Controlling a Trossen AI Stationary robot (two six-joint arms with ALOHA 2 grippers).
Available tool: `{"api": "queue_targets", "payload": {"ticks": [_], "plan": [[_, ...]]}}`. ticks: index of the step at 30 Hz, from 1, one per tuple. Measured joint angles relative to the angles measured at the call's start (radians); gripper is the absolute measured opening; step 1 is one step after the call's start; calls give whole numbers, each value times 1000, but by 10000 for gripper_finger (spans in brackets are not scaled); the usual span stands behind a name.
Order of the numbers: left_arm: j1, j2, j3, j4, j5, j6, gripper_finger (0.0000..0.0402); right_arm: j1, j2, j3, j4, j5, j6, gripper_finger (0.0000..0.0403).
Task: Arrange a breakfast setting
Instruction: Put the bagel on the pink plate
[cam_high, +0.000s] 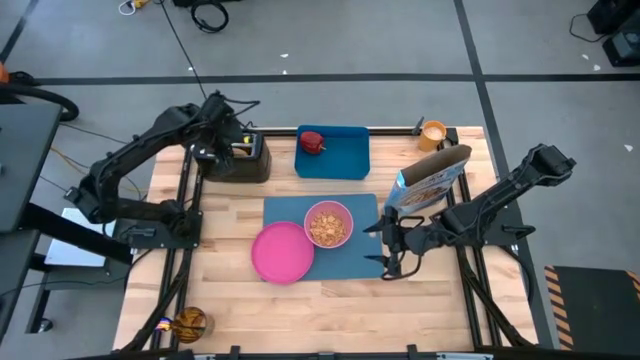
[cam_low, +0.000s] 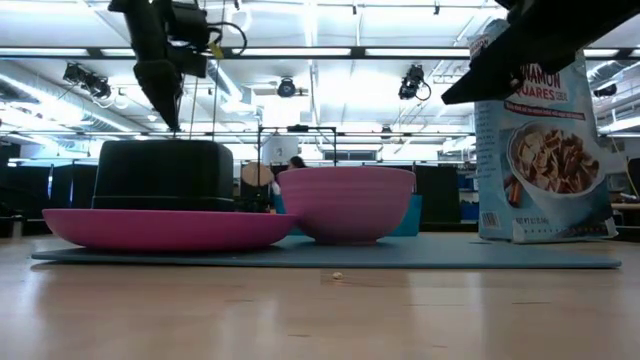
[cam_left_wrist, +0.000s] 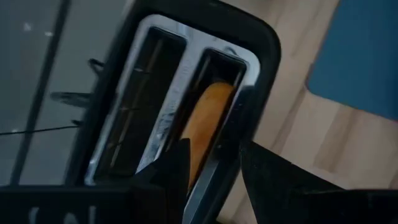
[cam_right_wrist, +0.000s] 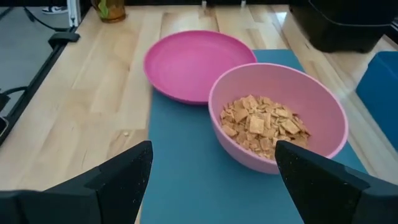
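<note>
The toast slice (cam_left_wrist: 207, 121) stands on edge in one slot of the black toaster (cam_high: 245, 160) at the far left of the table. My left gripper (cam_left_wrist: 214, 155) hangs just above that slot, pointing down and open, with one finger on either side of the toast's top and clear of it. The blue mat (cam_high: 350, 258) carries the pink plate (cam_high: 282, 252) and the pink bowl (cam_high: 328, 224), which is filled with cereal. The red bell pepper (cam_high: 312, 142) lies in the blue tray (cam_high: 345, 155). The orange cup (cam_high: 432, 135) stands at the far right. My right gripper (cam_high: 392, 250) hovers open over the mat's right edge, facing the bowl (cam_right_wrist: 277, 124).
A cereal box (cam_high: 430, 185) stands upright at the mat's far right corner, close beside my right arm. A glass jar (cam_high: 188, 322) sits at the table's near left corner. Bare wood lies along the near edge in front of the mat.
</note>
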Motion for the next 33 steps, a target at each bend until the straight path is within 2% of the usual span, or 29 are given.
{"api": "queue_targets", "payload": {"ticks": [9,15,21,33], "plan": [[63,72,0,1,6,117,123,-24,0,0,0,-2,9,348],[94,101,0,47,5,136,93,-30,0,0,3,-2,21,348],[98,100,0,36,62,149,60,-29,0,0,4,-2,21,348],[89,100,0,-3,73,131,47,-29,0,0,3,0,30,348]]}}
